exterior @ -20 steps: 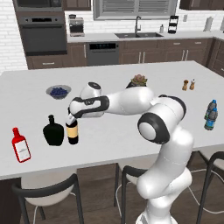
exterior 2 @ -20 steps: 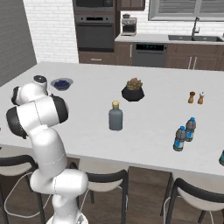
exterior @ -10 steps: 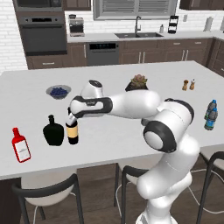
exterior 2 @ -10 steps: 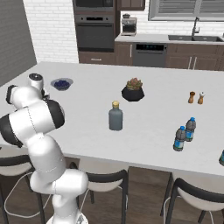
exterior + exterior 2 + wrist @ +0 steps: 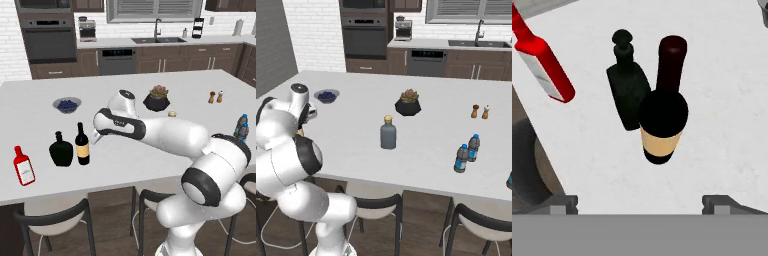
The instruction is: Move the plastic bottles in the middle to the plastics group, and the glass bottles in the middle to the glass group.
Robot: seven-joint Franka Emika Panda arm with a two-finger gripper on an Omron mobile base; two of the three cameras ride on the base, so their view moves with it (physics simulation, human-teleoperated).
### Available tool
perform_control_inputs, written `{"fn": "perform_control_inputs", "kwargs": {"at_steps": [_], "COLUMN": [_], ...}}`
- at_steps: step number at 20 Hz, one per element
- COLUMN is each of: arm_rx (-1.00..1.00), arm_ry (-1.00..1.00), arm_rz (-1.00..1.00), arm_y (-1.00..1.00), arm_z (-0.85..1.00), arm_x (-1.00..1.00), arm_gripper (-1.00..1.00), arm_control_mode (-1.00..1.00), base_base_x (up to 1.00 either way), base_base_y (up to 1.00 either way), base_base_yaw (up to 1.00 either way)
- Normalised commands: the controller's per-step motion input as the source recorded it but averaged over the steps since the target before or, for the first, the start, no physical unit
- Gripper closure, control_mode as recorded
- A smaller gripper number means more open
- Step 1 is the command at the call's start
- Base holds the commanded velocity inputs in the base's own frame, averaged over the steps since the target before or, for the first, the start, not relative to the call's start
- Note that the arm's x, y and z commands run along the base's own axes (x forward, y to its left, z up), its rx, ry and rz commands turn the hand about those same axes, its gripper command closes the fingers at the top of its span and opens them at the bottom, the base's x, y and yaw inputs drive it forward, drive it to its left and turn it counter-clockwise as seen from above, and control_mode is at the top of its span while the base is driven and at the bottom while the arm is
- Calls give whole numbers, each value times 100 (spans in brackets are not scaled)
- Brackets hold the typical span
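White stone surface (image 5: pixel 150 165) of a kitchen island carries everything, with dark stools tucked under its near edge. At the near left corner stands one red bottle (image 5: pixel 23 166) with a white label, and just beyond it stand one black flask (image 5: pixel 61 149) and one wine bottle (image 5: pixel 82 145) with a tan label, side by side and nearly touching. In the hand view the wine bottle (image 5: pixel 664 115) sits nearest the camera, the flask (image 5: pixel 628 90) beside it and the red bottle (image 5: pixel 543 62) further off. The fingers (image 5: pixel 640 202) are spread wide apart with nothing between them, their two tips low at either side of that view, clear of the wine bottle.

Near the right edge two small water bottles (image 5: pixel 466 153) with blue caps stand together, touching. One grey bottle (image 5: pixel 388 133) with a gold cap stands alone mid-surface.

Further back are one dark pot with a plant (image 5: pixel 408 103), one bowl of blueberries (image 5: pixel 67 104), and two small shakers (image 5: pixel 480 111). Behind the island run dark cabinets, an oven and a sink.
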Motion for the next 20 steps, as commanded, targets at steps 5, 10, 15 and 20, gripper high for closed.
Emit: {"fn": "perform_control_inputs", "kwargs": {"at_steps": [5, 10, 15, 20], "arm_rx": [6, 4, 3, 1], "arm_ry": [0, 0, 3, 7], "arm_rz": [-13, -15, -15, -18], "arm_y": [-97, -100, -100, -100], "arm_z": [20, 13, 14, 18], "arm_x": [-5, 0, 0, 0], "arm_gripper": [-100, -100, -100, -100], "arm_control_mode": [-100, -100, -100, -100], "base_base_x": [0, 0, 0, 0], "base_base_y": [0, 0, 0, 0], "base_base_yaw": [0, 0, 0, 0]}}
